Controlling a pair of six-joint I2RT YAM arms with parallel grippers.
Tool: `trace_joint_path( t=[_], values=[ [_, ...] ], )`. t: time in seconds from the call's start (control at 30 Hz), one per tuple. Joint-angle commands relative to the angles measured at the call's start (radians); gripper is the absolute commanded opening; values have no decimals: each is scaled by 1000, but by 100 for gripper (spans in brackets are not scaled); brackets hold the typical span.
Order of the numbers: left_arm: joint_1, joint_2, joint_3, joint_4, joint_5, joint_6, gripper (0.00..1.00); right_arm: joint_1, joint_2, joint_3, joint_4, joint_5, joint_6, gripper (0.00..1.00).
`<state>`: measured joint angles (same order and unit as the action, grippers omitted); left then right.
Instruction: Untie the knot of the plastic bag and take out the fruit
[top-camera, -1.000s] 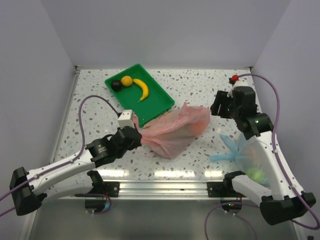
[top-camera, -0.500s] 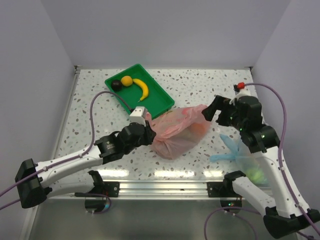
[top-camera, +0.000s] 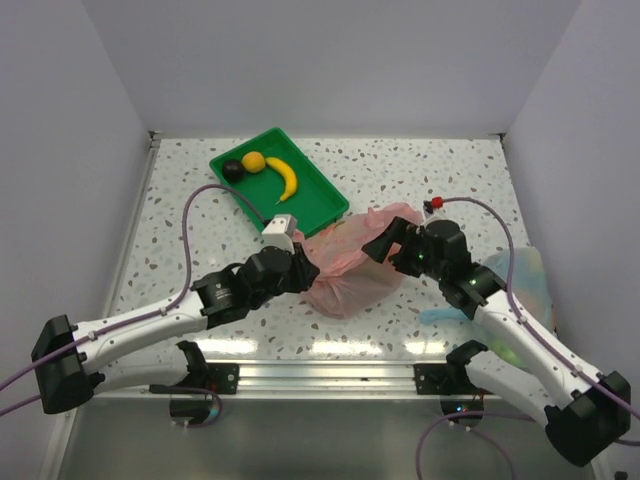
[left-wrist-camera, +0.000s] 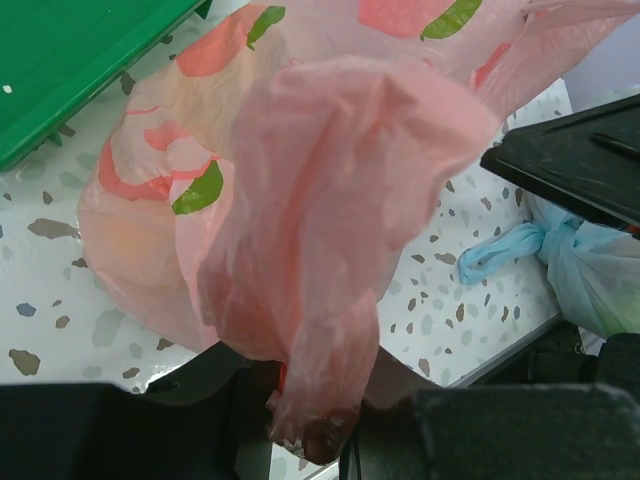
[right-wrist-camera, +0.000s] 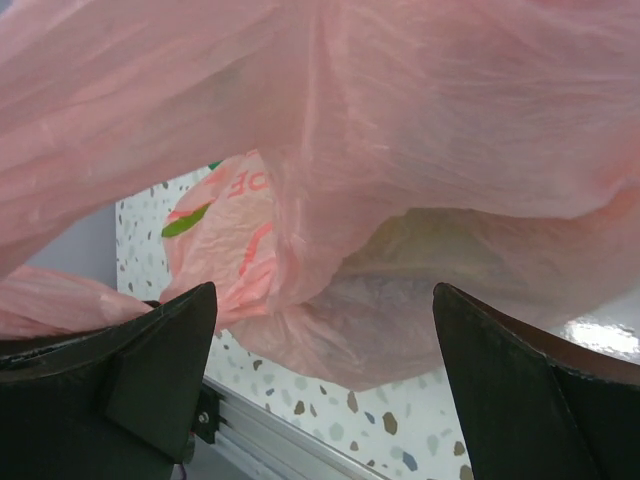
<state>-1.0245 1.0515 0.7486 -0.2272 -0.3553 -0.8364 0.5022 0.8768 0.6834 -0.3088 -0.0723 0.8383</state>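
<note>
1. Speckled worktop (top-camera: 190, 215) runs under both arms. Begin at your right hand (top-camera: 385, 246): its fingers are spread wide with nothing between them, right at the right end of the plastic bag (top-camera: 345, 278).
2. A second ago that hand was already by the bag's right end, a little higher and farther right. It has since swung in low to meet the film.
3. Your left hand (top-camera: 303, 268) sits at the bag's left end. A twisted strip of pink film runs down between its fingers, but you cannot tell whether it is pinched or only lying there.
4. That hand has carried the bag's left end a little rightward.
5. The bag lies mid-worktop, just beside the near corner of the green tray (top-camera: 318, 208).
6. The knot cannot be picked out. The fruit (right-wrist-camera: 440, 255) is inside, a pale lump behind the film.
7. Likely meaning: you now have both hands at the bag to work its top apart, and nothing is out yet.
8. Farther out, a banana (top-camera: 284, 177) lies in the tray, and a pale blue bag (top-camera: 530, 285) sits near right.
</note>
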Motion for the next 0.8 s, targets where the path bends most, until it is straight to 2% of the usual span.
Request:
trace_joint_path(
  t=[0.0, 0.1, 0.17, 0.27, 0.3, 0.37, 0.4, 0.5, 0.53, 0.57, 0.6, 0.67, 0.7, 0.77],
  values=[
    [-8, -28, 3, -6, -24, -36, 30, 57, 54, -7, 207, 95, 62, 93],
    [-8, -34, 1, -14, -28, -40, 30, 91, 120, -7, 234, 138, 70, 91],
    [-8, -35, 5, -27, -28, -40, 31, 93, 148, -28, 260, 157, 84, 85],
    [-8, -36, 24, -78, -30, -30, 32, 93, 143, -45, 231, 215, 91, 64],
    [-8, -41, 28, -108, -31, -20, 33, 93, 134, -45, 215, 230, 82, 49],
    [-8, -48, 47, -152, -31, -10, 35, 93, 107, -48, 183, 247, 70, 35],
    [-8, -56, 55, -173, -31, 8, 36, 93, 99, -47, 172, 259, 53, 24],
    [-6, -70, 81, -241, 12, 77, 47, 94, 85, -24, 134, 282, 24, 8],
    [-6, -71, 89, -271, 30, 95, 55, 93, 87, -16, 119, 287, 7, 1],
    [-6, -73, 109, -291, 62, 112, 60, 93, 88, -4, 116, 292, -2, 0],
    [-6, -77, 116, -328, 79, 144, 71, 93, 96, 2, 109, 295, -19, 0],
    [-6, -94, 144, -365, 114, 178, 82, 91, 103, 24, 90, 301, -37, 0],
    [-6, -102, 161, -415, 118, 189, 93, 93, 114, 31, 73, 302, -56, 0],
    [-5, -119, 248, -477, 87, 201, 100, 93, 120, 47, 59, 301, -77, 0]
  ],
)
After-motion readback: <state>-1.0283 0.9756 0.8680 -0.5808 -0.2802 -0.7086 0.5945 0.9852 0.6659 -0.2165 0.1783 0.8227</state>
